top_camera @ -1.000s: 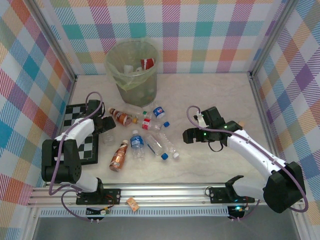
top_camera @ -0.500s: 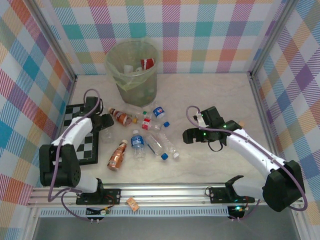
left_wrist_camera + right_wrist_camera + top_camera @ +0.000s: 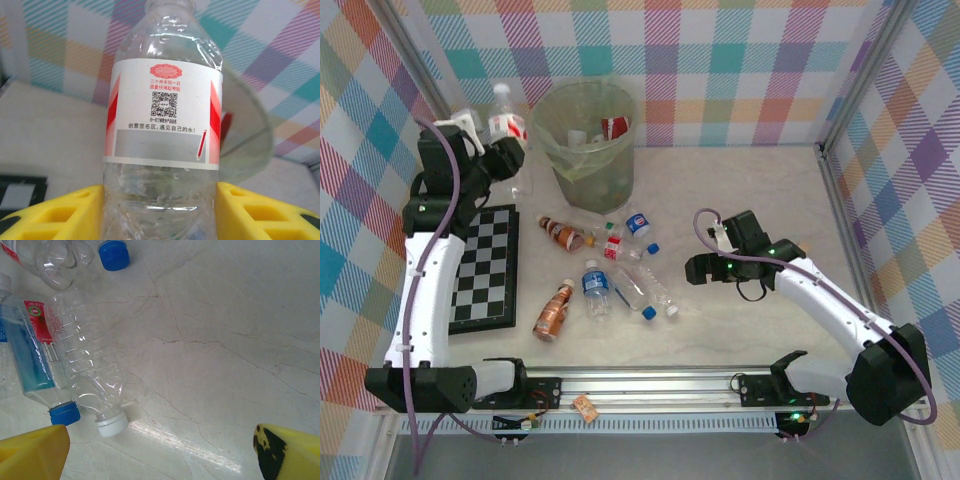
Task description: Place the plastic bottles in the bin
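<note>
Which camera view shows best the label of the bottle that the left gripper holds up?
The left wrist view: the label of the bottle faces the camera, large and sharp, between the yellow fingers. The top external view shows the bottle small, raised beside the bin, its label only a red band.

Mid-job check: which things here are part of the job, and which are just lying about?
Job: red-label bottle held in the left gripper; loose bottles on the table; bin.
Lying about: chessboard; small orange scrap by the front rail.
</note>
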You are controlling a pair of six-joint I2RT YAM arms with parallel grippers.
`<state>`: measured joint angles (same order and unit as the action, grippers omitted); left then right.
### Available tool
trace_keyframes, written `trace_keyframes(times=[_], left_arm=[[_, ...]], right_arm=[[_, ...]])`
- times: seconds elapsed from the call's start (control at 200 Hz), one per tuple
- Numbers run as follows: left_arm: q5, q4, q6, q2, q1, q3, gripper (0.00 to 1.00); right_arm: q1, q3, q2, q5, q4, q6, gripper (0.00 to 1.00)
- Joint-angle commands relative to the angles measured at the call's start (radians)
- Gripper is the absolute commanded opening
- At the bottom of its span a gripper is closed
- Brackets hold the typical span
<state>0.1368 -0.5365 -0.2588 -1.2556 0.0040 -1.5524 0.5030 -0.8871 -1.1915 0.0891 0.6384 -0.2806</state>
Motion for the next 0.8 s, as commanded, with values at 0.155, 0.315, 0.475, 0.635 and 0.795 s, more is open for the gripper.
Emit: trace_keyframes(times=[0.155, 0.315, 0.475, 0.635, 0.795], left_arm=[[0.132, 0.25, -0.011, -0.207, -0.045, -0.21, 0.51], [0.156, 0.289, -0.02, -0.374, -0.072, -0.36, 0.5], [0.108, 0.268, 0.025, -0.533, -0.109, -0.476, 0.51], [0.091, 0.212, 0.068, -0.658, -0.113, -0.554, 0.51], [0.104, 0.209, 0.091, -0.686, -0.122, -0.521, 0.53]], right_arm=[[-0.002, 0.011, 0.063, 0.006, 0.027, -0.042, 0.94], [-0.003, 0.038, 0.107, 0.001, 0.036, -0.059, 0.94], [-0.003, 0.049, 0.143, 0.008, 0.052, -0.068, 0.94], [-0.003, 0.061, 0.176, -0.006, 0.076, -0.063, 0.94], [-0.003, 0.076, 0.194, -0.014, 0.076, -0.068, 0.94]])
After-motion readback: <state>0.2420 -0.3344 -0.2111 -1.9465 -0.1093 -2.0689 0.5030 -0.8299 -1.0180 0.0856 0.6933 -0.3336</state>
